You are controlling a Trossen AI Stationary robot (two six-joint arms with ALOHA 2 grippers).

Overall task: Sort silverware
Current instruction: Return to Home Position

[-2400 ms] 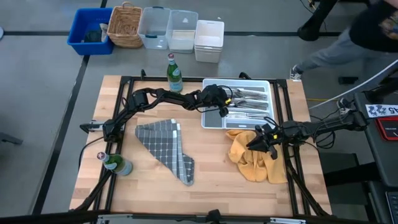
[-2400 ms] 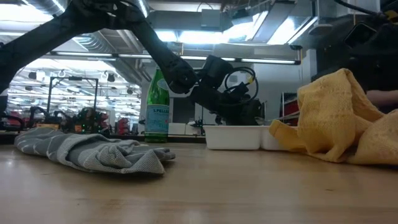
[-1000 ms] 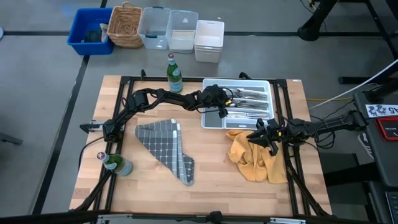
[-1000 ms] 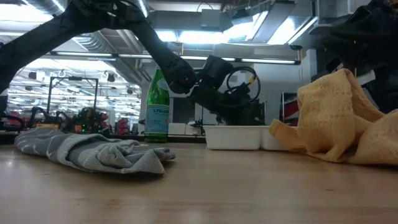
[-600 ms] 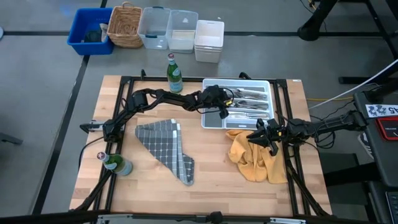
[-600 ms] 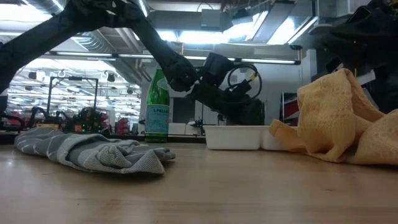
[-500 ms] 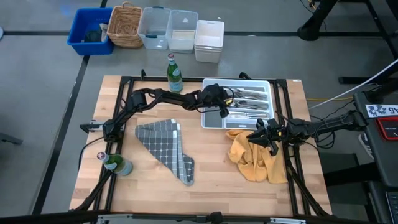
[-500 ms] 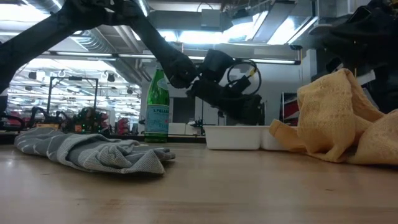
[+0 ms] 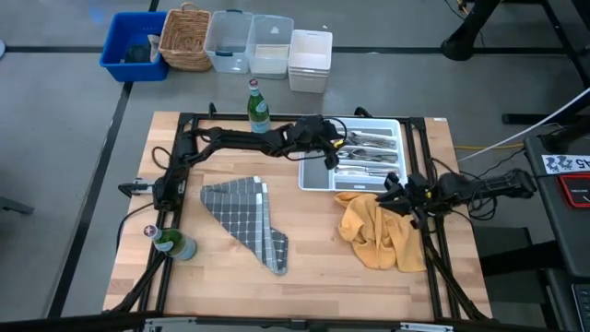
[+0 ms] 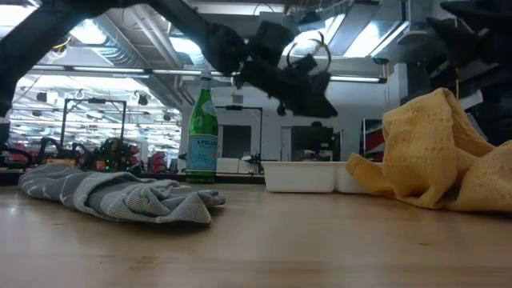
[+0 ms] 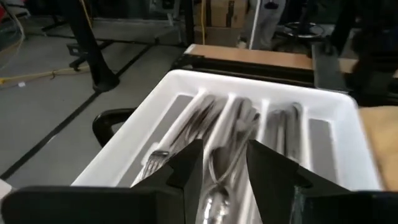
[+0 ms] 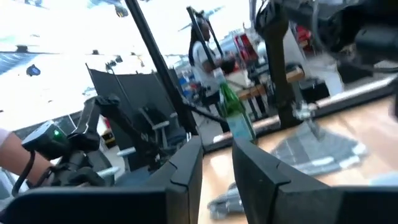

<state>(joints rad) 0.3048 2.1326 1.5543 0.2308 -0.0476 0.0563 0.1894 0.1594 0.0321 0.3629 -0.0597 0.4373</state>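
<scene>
Wooden tabletop point(image 9: 313, 277) lies bare along its near edge and between the grey cloth point(image 9: 244, 217) and the yellow towel point(image 9: 373, 235). Silverware point(image 9: 369, 148) fills the white tray point(image 9: 316, 177) by the far edge. Left pincer point(image 9: 329, 150) hangs above the tray's left side, parted and empty. Right pincer point(image 9: 392, 195), parted and empty, sits over the towel's far right corner.

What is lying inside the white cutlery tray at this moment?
The white tray holds silverware in its long compartments. The left gripper, open above it, hides part of one end. The right gripper waits by the yellow towel.
</scene>
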